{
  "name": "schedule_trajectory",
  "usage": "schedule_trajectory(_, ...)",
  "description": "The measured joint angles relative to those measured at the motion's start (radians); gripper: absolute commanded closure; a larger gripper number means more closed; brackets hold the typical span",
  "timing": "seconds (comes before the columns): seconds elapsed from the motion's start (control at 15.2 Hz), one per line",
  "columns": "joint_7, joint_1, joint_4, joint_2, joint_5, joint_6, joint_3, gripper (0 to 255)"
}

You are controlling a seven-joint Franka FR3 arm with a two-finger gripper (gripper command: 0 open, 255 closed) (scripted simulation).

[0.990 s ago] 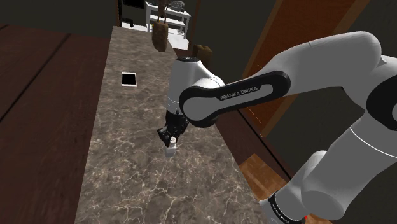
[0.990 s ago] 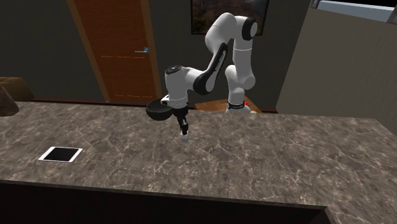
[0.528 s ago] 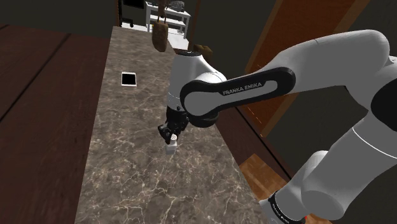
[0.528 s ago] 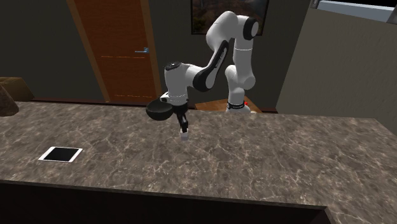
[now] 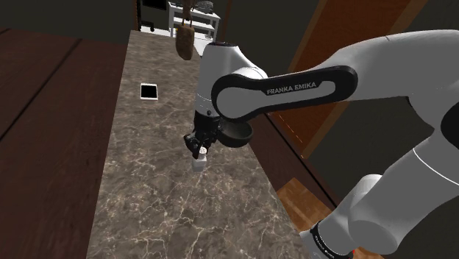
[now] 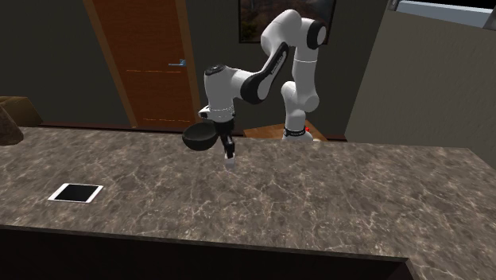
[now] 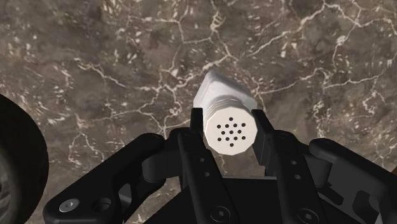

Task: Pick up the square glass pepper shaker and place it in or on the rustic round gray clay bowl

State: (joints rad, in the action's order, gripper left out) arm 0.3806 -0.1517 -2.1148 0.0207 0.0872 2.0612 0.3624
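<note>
My black gripper (image 7: 230, 130) is shut on a white pepper shaker (image 7: 226, 114) with a perforated round cap; the fingers clasp it on both sides just below the cap. The shaker (image 5: 198, 158) hangs clear of the brown marble counter, under the gripper (image 5: 197, 149). The dark round bowl (image 6: 198, 138) stands on the counter just to the second exterior view's left of the shaker (image 6: 230, 162). In the shoulder view the bowl (image 5: 237, 135) shows partly behind the arm. Its dark rim (image 7: 16, 159) appears beside the gripper in the wrist view.
A flat white-framed black tablet (image 5: 149, 91) lies farther along the counter (image 5: 162, 199). Brown lumpy things (image 5: 184, 40) stand at the counter's far end. A wooden door (image 6: 151, 64) lies behind the counter, and dark floor runs along the shoulder view's left.
The gripper has risen with the shaker in it and shifted slightly toward the bowl. In the shoulder view the bowl has come out from behind the arm.
</note>
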Motion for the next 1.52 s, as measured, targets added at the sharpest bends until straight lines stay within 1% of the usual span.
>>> schedule_trajectory(0.73, -0.002, 0.003, 0.099, 0.050, 0.013, -0.147, -0.005, 255)
schedule_trajectory(1.39, 0.002, 0.006, 0.214, 0.064, 0.013, -0.275, -0.010, 255)
schedule_trajectory(1.52, -0.029, 0.021, 0.220, 0.069, 0.012, -0.288, -0.028, 255)
